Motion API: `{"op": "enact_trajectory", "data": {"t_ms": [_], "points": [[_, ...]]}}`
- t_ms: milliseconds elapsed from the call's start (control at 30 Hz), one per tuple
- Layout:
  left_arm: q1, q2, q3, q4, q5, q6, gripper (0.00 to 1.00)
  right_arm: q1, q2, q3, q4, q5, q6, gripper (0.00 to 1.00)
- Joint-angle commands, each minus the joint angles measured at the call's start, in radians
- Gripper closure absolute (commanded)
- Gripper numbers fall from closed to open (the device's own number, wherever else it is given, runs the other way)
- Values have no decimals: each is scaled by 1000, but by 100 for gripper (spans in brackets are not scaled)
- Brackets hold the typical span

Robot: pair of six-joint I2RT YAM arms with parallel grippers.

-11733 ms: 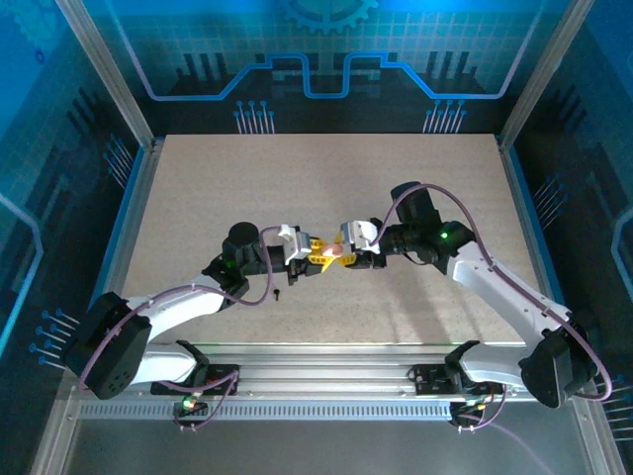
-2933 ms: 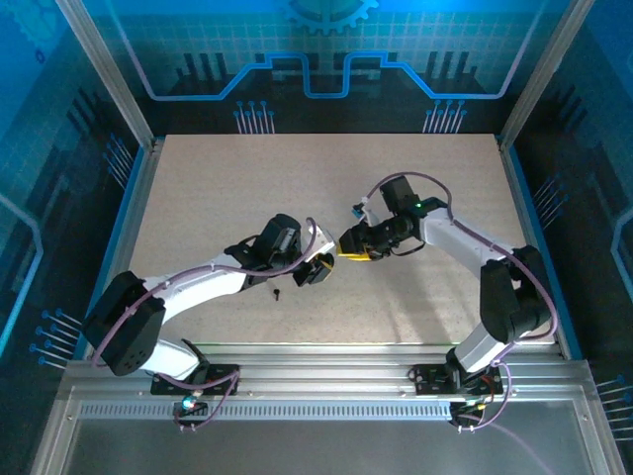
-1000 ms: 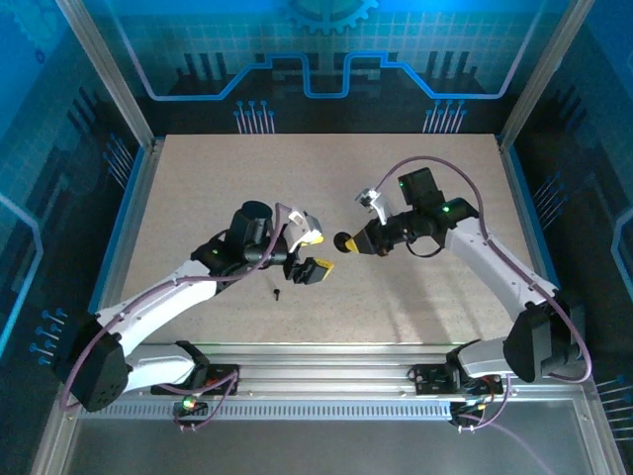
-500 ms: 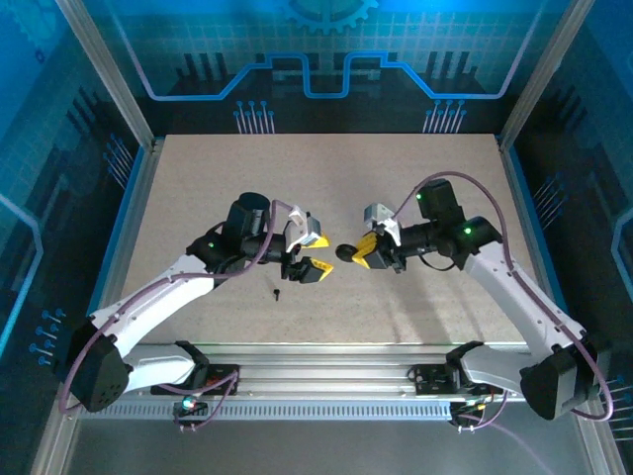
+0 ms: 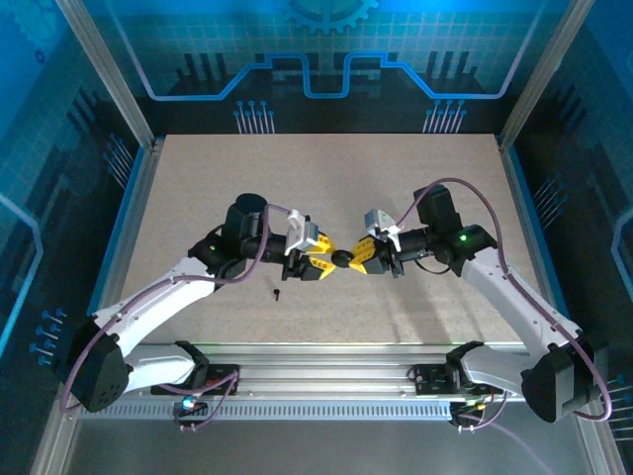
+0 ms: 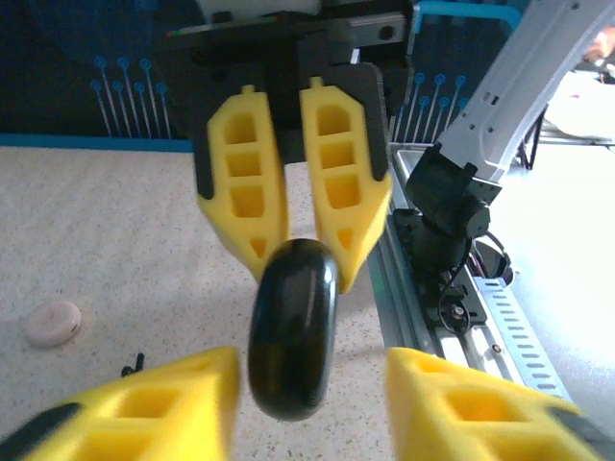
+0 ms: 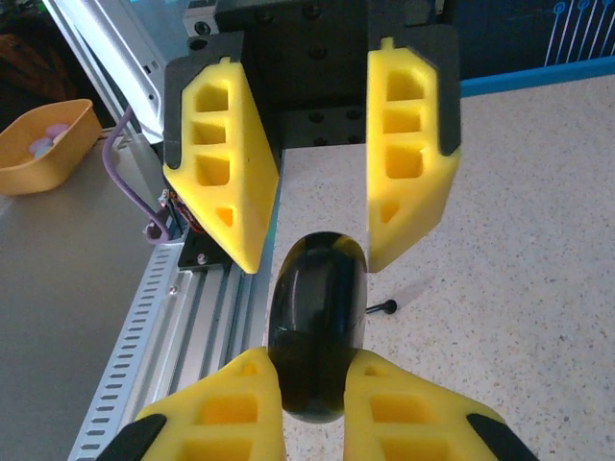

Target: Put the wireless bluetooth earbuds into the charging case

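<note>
Starting at the left, we note the left arm (image 5: 168, 292) stretched over the worktop (image 5: 237, 178) toward the middle, much as it lay half a second ago. One earbud (image 5: 278, 294) lies loose on the worktop just near-side of that arm's wrist, and it hasn't moved in any earlier frame. The left wrist view shows it as a small dark speck, with a pale round disc (image 6: 53, 322) near it.

The left jaws are spread, with their yellow fingers (image 6: 163, 408) standing either side of the charging case (image 5: 341, 258). We see a clear gap on at least one side. A second ago these jaws gaped far wider and the case hung clear of them to the right. They have since narrowed, and the case now sits between them.

The case is off the worktop, edge-on and upright, midway between the two arms.

The right jaws pinch the case, and their fingers (image 7: 216, 408) press on its lower rim in the right wrist view. That grip is the same as a second ago. The right arm (image 5: 504, 287) has swung slightly rightward since then.
</note>
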Motion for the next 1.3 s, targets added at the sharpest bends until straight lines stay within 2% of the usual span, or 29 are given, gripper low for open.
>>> {"op": "enact_trajectory", "data": {"t_ms": [0,233,433,700,767,833,867,1033,1267], "points": [[-5,8,12,0,79,37,62,-11,-12,-4,28,-48,6,84],[-26,18,16,-1,81,48,70,-11,-24,-11,40,-48,11,84],[-40,33,29,-27,98,71,71,-10,-28,-12,46,-45,15,84],[-48,36,56,-78,91,89,85,-7,-26,-13,51,-18,19,83],[-47,39,78,-147,61,121,86,-7,-30,-10,33,16,13,77],[-47,41,110,-238,7,159,86,-7,-44,0,-7,93,3,61],[-48,41,125,-286,-24,185,86,-7,-55,2,-29,139,-4,57],[-47,51,188,-460,-143,278,86,13,-110,23,-96,314,-26,48],[-48,73,231,-524,-177,304,86,72,-100,66,-96,373,-44,44]]}}
